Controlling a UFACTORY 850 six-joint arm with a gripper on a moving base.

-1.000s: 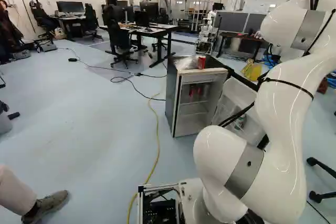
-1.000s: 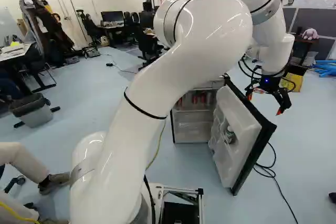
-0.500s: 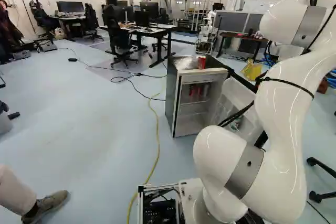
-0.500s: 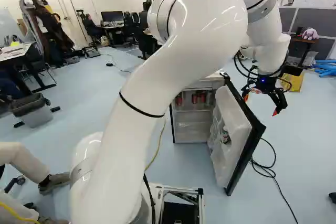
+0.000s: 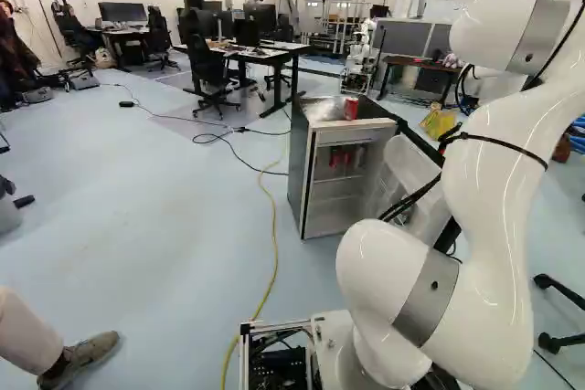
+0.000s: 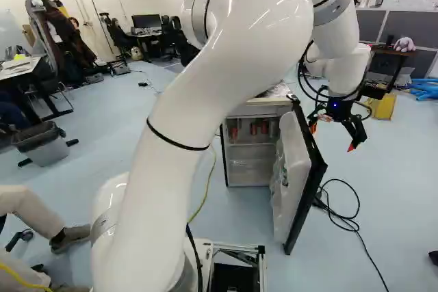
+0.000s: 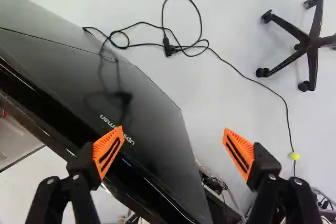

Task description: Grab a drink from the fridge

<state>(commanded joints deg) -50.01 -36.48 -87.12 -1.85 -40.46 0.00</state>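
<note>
Our black two-finger gripper (image 6: 332, 136) stands opened outside the grey box-shaped fridge (image 5: 299, 166); red metal cans (image 6: 254, 128) stand inside, apart from our jaws.

Shifting the arm (image 6: 233, 66) and gripper (image 6: 332, 137) leftward in the right base view, and swinging the door (image 6: 295, 189) inward, closer to the fridge (image 5: 299, 171) but still ajar.

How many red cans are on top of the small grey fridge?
1: the red metal can stands near the front edge of the fridge top, beside crumpled shiny wrapping. Another could hide behind the can or wrapping.
</note>
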